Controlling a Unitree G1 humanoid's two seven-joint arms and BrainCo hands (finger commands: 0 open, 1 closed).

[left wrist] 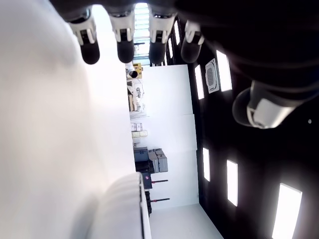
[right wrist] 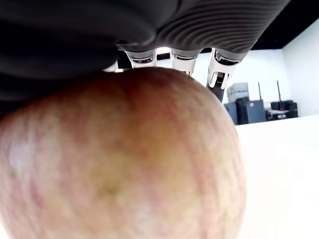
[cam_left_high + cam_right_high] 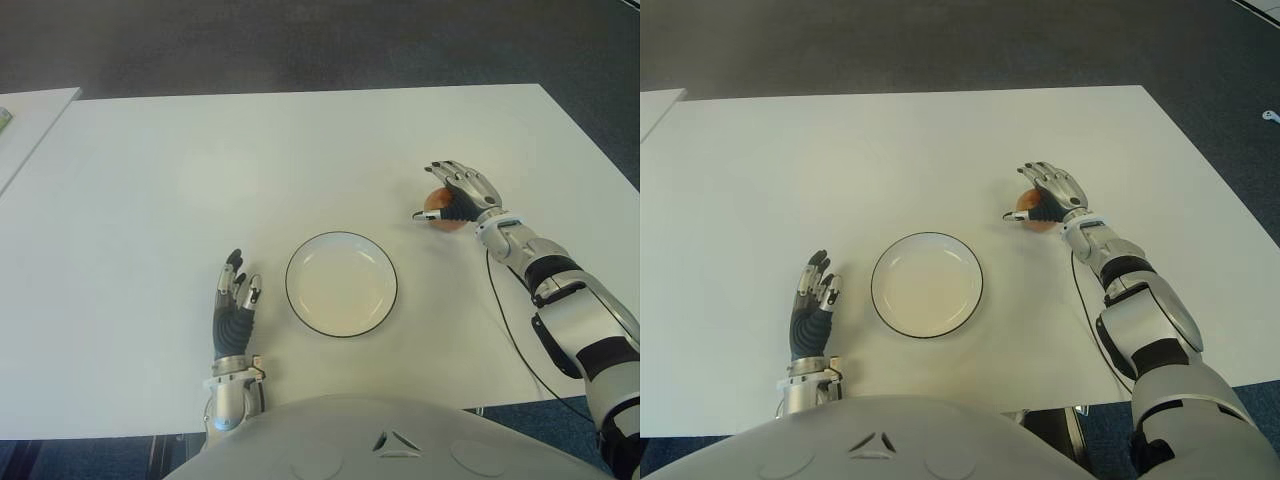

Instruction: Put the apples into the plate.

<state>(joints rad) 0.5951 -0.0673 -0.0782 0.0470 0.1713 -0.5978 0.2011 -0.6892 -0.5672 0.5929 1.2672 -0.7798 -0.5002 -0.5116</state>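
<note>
A reddish apple (image 3: 438,210) sits on the white table (image 3: 200,170), to the right of a white plate (image 3: 341,237) with a dark rim. My right hand (image 3: 443,192) lies over the apple, its fingers stretched across the top and the thumb beside it on the plate side. In the right wrist view the apple (image 2: 119,159) fills the space under the palm, and the fingers (image 2: 219,69) reach straight past it. Nothing lies in the plate. My left hand (image 3: 236,290) shows left of the plate, fingers straight and holding nothing.
A second white table's corner (image 3: 30,110) shows at the far left. Dark carpet lies beyond the far edge. A black cable (image 3: 510,330) runs along my right forearm near the table's front right.
</note>
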